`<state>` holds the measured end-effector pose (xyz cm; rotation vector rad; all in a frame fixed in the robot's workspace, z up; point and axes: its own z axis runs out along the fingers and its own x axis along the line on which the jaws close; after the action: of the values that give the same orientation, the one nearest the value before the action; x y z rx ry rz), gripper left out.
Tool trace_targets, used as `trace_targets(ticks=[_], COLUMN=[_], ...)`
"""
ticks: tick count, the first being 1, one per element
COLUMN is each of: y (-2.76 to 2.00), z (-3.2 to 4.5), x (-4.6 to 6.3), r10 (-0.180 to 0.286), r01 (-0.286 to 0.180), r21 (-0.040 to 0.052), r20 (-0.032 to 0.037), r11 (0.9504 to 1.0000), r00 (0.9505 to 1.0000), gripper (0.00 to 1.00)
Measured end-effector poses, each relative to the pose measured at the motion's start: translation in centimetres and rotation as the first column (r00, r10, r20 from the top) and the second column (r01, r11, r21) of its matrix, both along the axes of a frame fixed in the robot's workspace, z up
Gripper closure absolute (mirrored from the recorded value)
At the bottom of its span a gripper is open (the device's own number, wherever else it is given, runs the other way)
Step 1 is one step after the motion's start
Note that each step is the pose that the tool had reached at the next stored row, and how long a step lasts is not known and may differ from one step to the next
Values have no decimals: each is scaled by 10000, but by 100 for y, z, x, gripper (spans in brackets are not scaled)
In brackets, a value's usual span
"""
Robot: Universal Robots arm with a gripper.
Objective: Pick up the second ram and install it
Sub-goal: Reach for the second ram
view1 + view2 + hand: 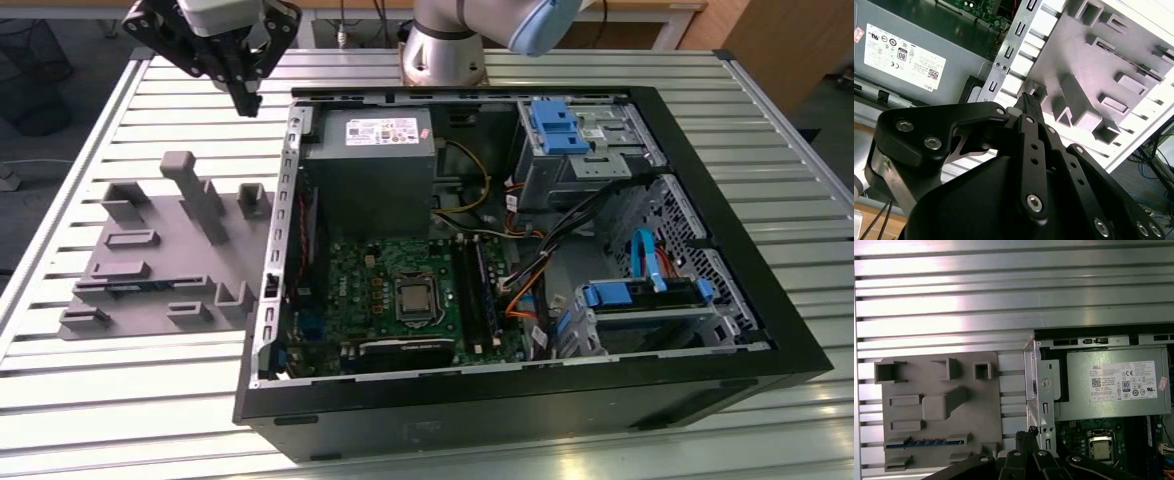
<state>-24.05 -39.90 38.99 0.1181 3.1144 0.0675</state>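
The second ram (924,442) is a thin dark strip standing on edge in a long slot of the grey fixture plate (147,255), and it also appears as a dark line (1126,59) in the second wrist view. In the exterior view it sits low on the plate, ram (131,289). My gripper (248,102) hangs above the table beyond the plate's far edge, near the case's back corner. Its fingers (1029,102) are pressed together, shut with nothing between them; the gripper (1029,434) tips sit beside the case wall. The motherboard (400,290) lies inside the open case.
The open black computer case (747,250) fills the middle and the exterior view's right, holding a grey power supply (374,160), blue drive brackets (554,125) and loose cables (527,270). Upright grey blocks (200,205) rise from the fixture. The arm's base (447,50) stands behind the case on the slatted table (134,400).
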Motion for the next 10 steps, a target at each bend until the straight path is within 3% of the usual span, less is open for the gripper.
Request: trace_targets(ticks=[10], y=[0], z=[-1], x=[-31], r10=[0], r01=[0], r21=[0], r20=[-7], r11=[10000], r00=[10000], gripper=[89])
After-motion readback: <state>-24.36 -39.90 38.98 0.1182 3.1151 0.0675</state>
